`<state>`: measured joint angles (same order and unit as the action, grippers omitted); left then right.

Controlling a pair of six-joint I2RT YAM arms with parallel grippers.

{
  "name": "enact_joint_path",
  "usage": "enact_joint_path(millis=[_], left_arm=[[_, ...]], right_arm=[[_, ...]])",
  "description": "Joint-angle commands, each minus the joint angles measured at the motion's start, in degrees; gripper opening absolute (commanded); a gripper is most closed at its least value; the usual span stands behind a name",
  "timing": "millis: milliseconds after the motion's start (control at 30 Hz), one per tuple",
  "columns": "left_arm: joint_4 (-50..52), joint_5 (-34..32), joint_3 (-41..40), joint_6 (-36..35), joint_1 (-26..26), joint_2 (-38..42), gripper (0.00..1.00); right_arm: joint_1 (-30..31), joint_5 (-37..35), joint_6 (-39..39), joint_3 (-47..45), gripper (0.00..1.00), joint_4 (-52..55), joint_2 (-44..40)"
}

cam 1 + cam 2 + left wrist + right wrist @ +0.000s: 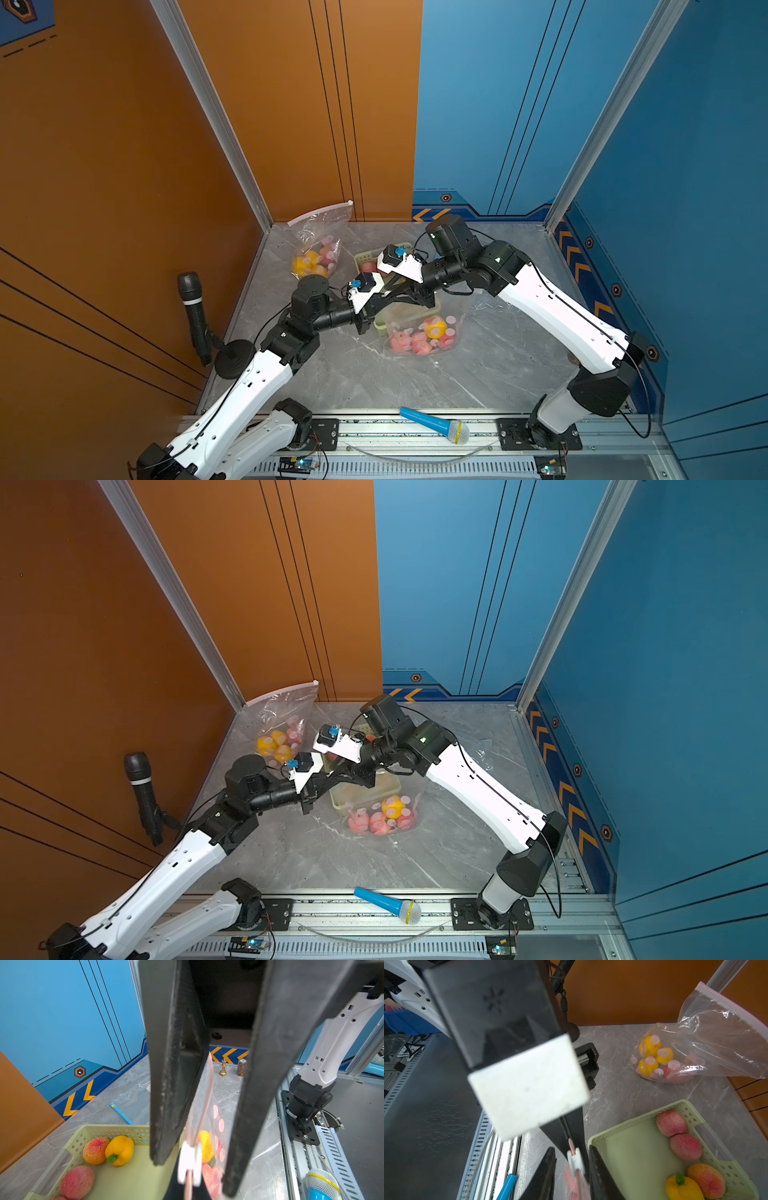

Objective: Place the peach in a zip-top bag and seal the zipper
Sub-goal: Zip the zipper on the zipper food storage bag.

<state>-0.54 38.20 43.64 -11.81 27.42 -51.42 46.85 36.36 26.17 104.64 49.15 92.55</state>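
Clear plastic bag (424,338), rim pinched in left gripper (571,1134); right gripper (193,1178) apart around white slider (575,1160).

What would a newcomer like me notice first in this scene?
Both grippers meet mid-table at a clear zip-top bag of bright fruit: the left gripper pinches its top strip while the right gripper straddles the white slider. Close by sits a green basket of peaches; a second filled bag leans in the far corner.
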Motion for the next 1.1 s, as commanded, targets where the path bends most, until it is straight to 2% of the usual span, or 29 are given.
enact_joint_path(millis=[0,100,233,467,633,1067], left_arm=[[0.48,1.88,0.76,-0.67,0.28,0.81,0.0],[0.54,1.81,0.75,-0.75,0.31,0.8,0.0],[0.85,2.92,0.86,-0.85,0.34,0.77,0.0],[0.81,2.66,0.88,-0.86,0.42,0.51,0.0],[1.48,3.89,1.08,-0.93,0.38,0.45,0.0],[1.61,2.77,1.08,-0.89,0.49,0.29,0.0]], right_arm=[[-0.27,-0.52,1.03,1.53,0.29,2.14,0.81],[-0.27,-0.29,1.16,1.52,0.29,2.13,0.78],[-0.27,-1.52,1.12,1.5,0.36,2.09,0.98],[-0.36,-0.79,1.51,1.37,0.31,2.1,0.71],[-0.51,-3.1,1.77,1.23,0.38,2.17,0.7],[-0.74,1.99,3.42,1.22,0.39,3.91,1.02]])
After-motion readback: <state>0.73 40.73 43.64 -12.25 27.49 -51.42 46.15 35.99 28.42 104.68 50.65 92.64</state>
